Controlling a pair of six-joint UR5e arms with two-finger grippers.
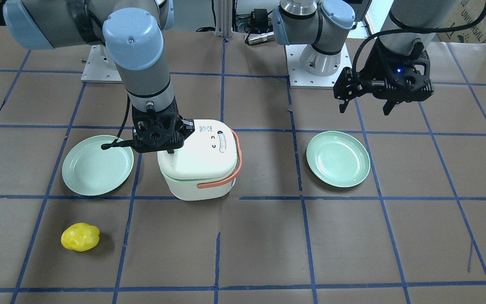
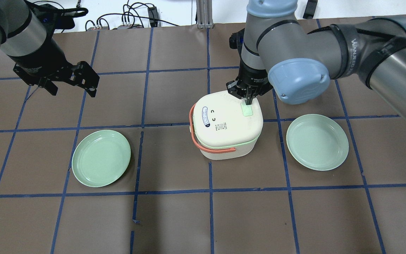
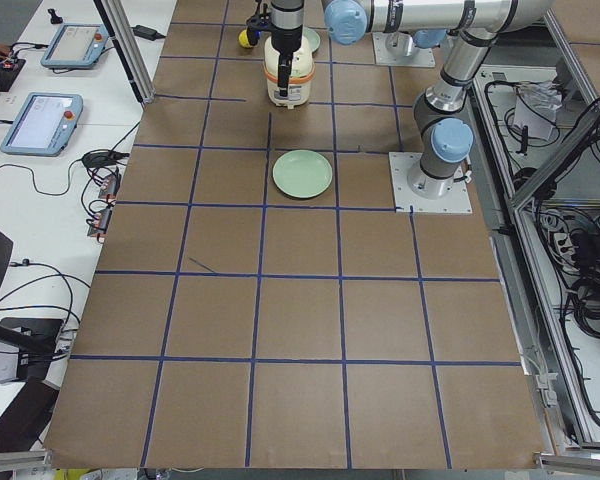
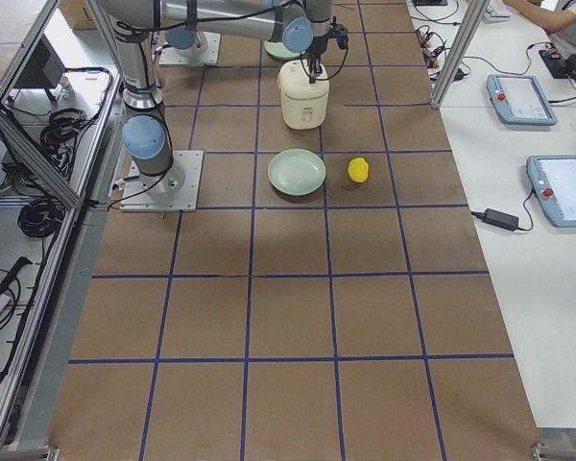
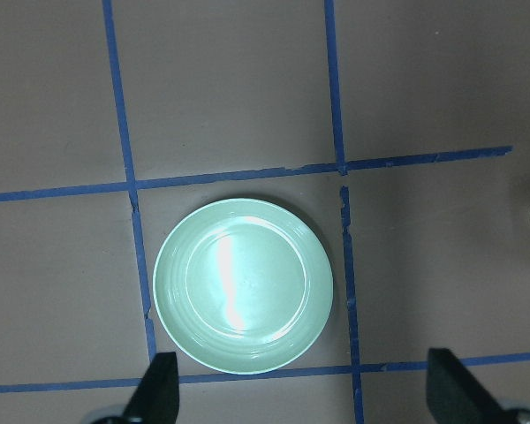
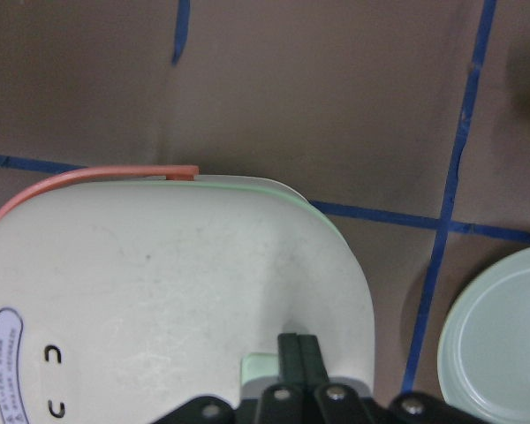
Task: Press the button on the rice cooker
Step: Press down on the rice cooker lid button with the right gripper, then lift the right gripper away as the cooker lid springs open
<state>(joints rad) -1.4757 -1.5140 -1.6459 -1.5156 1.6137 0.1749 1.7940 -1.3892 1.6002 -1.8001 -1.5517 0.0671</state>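
Observation:
The white rice cooker (image 2: 227, 123) with an orange handle stands mid-table; it also shows in the front view (image 1: 203, 169) and the right wrist view (image 6: 159, 300). Its pale green button (image 2: 247, 110) is on the lid's right edge. My right gripper (image 2: 248, 103) is shut, points straight down, and its tips touch the button's far end. In the right wrist view the closed fingers (image 6: 298, 349) sit right at the button (image 6: 258, 367). My left gripper (image 2: 72, 91) is open and empty, held above the table at the far left, well away from the cooker.
A green plate (image 2: 101, 157) lies left of the cooker, below my left gripper, and shows whole in the left wrist view (image 5: 243, 287). A second green plate (image 2: 317, 141) lies to the right. A yellow fruit-like object (image 1: 80, 237) lies near the operators' side.

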